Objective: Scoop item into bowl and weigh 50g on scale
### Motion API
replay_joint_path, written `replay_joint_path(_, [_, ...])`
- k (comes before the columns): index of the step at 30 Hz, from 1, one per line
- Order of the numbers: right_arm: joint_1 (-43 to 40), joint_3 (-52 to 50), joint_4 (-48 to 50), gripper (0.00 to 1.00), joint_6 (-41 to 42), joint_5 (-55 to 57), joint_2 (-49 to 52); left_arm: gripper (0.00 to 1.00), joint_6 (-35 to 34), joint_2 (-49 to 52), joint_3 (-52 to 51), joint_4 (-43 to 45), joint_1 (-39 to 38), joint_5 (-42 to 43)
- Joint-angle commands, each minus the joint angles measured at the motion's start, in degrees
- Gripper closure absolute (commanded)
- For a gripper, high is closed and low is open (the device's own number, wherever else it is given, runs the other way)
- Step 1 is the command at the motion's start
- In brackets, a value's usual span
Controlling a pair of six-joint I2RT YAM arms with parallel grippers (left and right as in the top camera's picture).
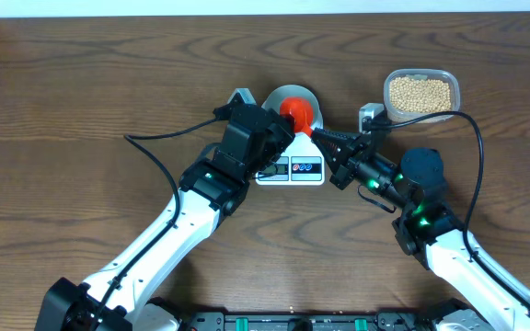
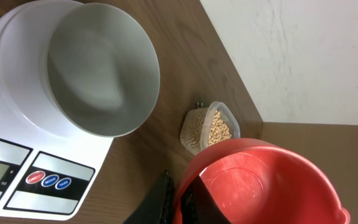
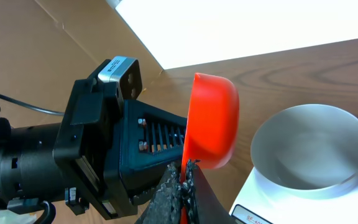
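Scoop (image 3: 213, 121) is hanging empty by the bowl (image 2: 30, 81) on the scale (image 2: 61, 180), right gripper (image 3: 182, 179) clamping its handle, left gripper (image 1: 282, 136) can't tell. Beans (image 1: 420, 93) are sitting in the tub (image 1: 455, 92). 2 grippers crowding could be knocking the bowl.

Red scoop (image 1: 296, 112), pale bluish-white bowl (image 2: 98, 68), white scale (image 1: 302, 170) with red and blue buttons (image 2: 36, 178), tan beans (image 1: 420, 93), dark wood-grain table (image 1: 109, 83).
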Motion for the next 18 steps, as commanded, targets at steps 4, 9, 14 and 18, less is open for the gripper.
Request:
replay_joint_path(4, [0.46,1.25,-0.04,0.99,-2.38,0.02,-0.15,0.92,0.13,0.17,-0.02,-0.09,-0.17,0.48])
replay_joint_path(9, [-0.44,1.25,-1.92,0.99,-2.51,3.78,-0.15,0.78,0.11,0.17,-0.02,0.37,-0.17,0.5])
replay_joint_path(14, [-1.49,1.25,-2.16,0.99,-2.51,6.1,-0.15,0.56,0.13,0.15,-0.02,0.81,-0.11,0.5])
replay_joint_path(18, [-1.55,1.25,-2.6,0.99,-2.54,7.26,-0.15,0.47,0.28,0.15,-0.02,1.44,-0.11,0.5])
